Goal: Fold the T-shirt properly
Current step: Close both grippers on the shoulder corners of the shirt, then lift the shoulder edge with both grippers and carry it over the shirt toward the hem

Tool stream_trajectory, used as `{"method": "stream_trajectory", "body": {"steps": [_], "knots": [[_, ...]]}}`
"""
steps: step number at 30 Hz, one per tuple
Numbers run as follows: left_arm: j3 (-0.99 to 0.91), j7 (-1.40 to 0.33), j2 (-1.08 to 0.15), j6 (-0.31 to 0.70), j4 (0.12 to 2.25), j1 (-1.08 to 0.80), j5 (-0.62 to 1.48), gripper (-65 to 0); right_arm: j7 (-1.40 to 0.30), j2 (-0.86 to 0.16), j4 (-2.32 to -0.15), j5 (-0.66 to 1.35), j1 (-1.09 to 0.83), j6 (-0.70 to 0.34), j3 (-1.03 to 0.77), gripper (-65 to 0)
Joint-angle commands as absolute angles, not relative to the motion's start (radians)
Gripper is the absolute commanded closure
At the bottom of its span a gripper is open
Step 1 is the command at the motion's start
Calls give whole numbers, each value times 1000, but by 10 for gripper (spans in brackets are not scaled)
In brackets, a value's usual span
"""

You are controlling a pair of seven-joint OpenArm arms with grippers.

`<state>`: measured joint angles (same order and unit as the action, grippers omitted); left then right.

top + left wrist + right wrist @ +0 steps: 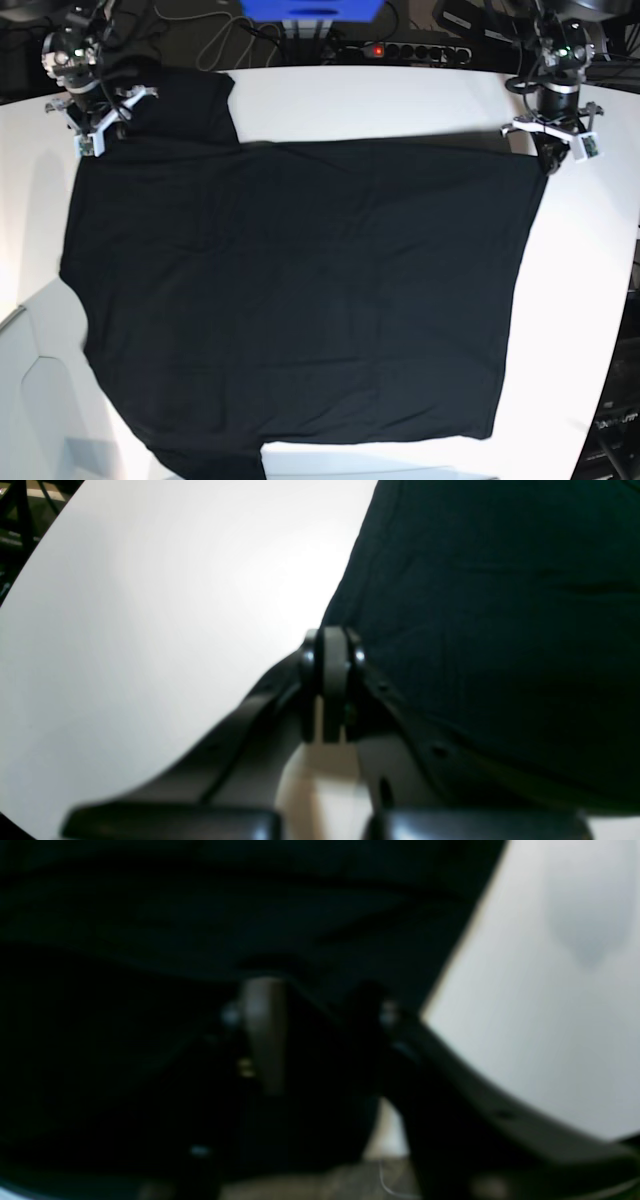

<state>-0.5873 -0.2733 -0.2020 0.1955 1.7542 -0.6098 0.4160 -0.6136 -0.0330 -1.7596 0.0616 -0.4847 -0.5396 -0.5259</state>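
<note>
Spread flat, the black T-shirt (pixel 300 300) covered the white table (pixel 400 100), the left gripper (pixel 332 645) pinched tight at its corner, the right gripper (pixel 310 1010) too blurred to judge.

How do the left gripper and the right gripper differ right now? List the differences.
The left gripper has its jaws shut; the right gripper has jaws that look parted, though its view is blurred. The left gripper sits at the T-shirt edge beside bare white table; the right gripper is over black cloth. Both are along one side of the T-shirt.
</note>
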Motion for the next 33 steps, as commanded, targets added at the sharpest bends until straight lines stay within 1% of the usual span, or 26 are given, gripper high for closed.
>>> {"method": "stream_trajectory", "body": {"steps": [1, 3, 4, 9, 14, 19, 25, 33], "knots": [[-595, -245, -213, 196, 1768, -616, 420, -1, -665, -36, -1748, 13, -495, -553, -527, -112], [-595, -245, -213, 196, 1768, -616, 420, -1, -665, -36, -1748, 10, -493, -553, -527, -13], [-595, -245, -213, 196, 1768, -616, 420, -1, -665, -36, -1750, 10, -493, -553, -527, 0], [-596, -245, -213, 196, 1768, -616, 420, -1, -665, -36, -1788, 12, -492, -553, -529, 0], [-598, -245, -214, 196, 1776, -615, 423, -1, -665, -22, -1908, 13, -493, -555, -568, 0], [-630, -245, -213, 196, 1781, -605, 427, -1, -665, -2, -1992, 13, -490, -621, -607, 0], [-661, -245, -213, 196, 1778, -568, 427, -1, -665, 8, -2003, 13, -440, -693, -648, 0], [-653, -246, -194, 196, 1765, -470, 418, -1, -674, 7, -1997, 13, -325, -698, -641, 0]]}}
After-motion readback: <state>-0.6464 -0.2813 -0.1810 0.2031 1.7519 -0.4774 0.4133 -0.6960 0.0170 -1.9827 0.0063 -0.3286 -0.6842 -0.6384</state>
